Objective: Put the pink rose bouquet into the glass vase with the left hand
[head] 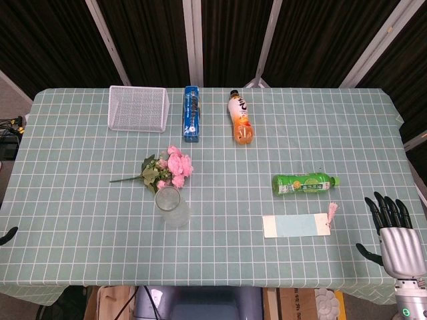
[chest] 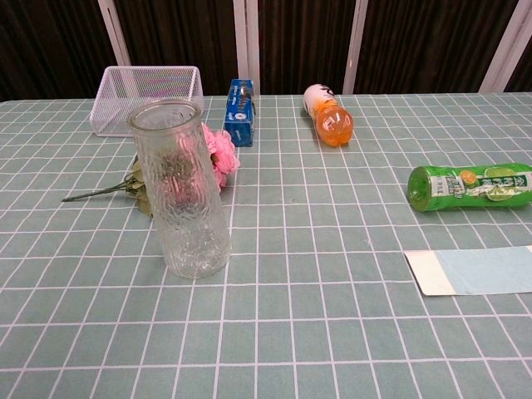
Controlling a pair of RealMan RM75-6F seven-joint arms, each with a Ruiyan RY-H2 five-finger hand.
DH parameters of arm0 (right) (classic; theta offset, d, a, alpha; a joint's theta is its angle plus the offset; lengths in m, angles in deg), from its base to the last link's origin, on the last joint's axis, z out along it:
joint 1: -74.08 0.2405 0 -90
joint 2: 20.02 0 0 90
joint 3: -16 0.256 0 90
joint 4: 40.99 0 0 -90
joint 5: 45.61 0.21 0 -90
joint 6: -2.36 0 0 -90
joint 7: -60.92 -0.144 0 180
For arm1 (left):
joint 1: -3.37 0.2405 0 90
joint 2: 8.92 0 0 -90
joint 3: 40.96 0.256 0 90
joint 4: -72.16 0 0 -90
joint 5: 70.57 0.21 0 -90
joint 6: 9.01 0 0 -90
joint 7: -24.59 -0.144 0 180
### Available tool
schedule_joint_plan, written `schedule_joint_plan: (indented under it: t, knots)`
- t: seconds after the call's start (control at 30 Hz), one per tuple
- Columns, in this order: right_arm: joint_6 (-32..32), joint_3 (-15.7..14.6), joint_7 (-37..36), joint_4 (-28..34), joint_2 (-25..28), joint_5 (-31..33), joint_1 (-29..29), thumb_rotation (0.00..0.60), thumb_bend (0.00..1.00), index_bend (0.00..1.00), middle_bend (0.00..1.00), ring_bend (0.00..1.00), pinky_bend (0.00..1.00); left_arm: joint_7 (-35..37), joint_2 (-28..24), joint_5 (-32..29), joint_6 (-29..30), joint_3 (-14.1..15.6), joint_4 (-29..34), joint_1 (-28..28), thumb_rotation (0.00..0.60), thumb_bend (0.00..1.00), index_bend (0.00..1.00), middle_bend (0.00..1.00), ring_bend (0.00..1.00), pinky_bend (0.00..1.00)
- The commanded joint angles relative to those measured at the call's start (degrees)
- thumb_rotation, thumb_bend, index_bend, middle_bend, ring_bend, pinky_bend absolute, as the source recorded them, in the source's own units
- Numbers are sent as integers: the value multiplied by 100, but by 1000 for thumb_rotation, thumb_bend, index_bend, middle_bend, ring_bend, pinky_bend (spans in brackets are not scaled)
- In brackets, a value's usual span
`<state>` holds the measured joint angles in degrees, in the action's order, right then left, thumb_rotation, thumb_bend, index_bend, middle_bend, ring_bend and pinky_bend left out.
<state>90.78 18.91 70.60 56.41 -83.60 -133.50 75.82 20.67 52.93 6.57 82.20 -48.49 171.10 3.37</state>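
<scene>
1. Pink rose bouquet: one bunch, lying flat on the tablecloth left of centre in the head view, soft ruffled blooms at the right, green leaves, and a thin stem pointing left.
2. One glass vase stands upright just below the bouquet in the head view; in the chest view it is clear, with a rippled, crinkled surface and a round open rim, and the blooms show behind it.
3. One white wire-mesh basket sits in the upper left, rectangular and see-through.
4. One blue rectangular packet lies lengthwise right of the basket.
5. Two plastic bottles lie on their sides: an orange drink bottle with a white label at top centre, and a green bottle with a fruit-print label at the right.
6. One pale blue card with a white end strip and a pink tassel lies flat below the green bottle.
7. One table carries a mint-green cloth with a white grid.
8. Right hand: silver palm, black fingers, at the lower right edge of the head view, fingers spread apart and grasping nothing.
9. Left hand: only a dark tip shows at the lower left edge; I cannot tell how its fingers lie.
</scene>
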Motion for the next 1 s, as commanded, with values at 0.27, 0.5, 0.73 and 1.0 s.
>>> schedule_joint_plan:
  t: [0.27, 0.5, 0.73, 1.0]
  knots:
    - [-13, 16, 5, -10, -8, 14, 8, 600, 155, 99, 36, 0, 0, -28, 31, 4, -79, 3, -39, -48, 600, 189, 173, 80, 0, 19]
    - [-4, 24, -23, -11, 9, 32, -4, 600, 154, 99, 36, 0, 0, -64, 19, 58, -186, 27, -74, -114, 600, 184, 173, 78, 0, 19]
    - [-40, 41, -66, -32, 8, 68, 10, 600, 154, 99, 36, 0, 0, -185, 25, -392, -1231, -335, -36, -844, 600, 175, 161, 74, 0, 17]
    - [-20, 57, -24, -31, -2, 96, 0, 600, 155, 99, 36, 0, 0, -1165, 371, -1872, -2660, -1005, -19, -2153, 600, 150, 155, 72, 0, 17]
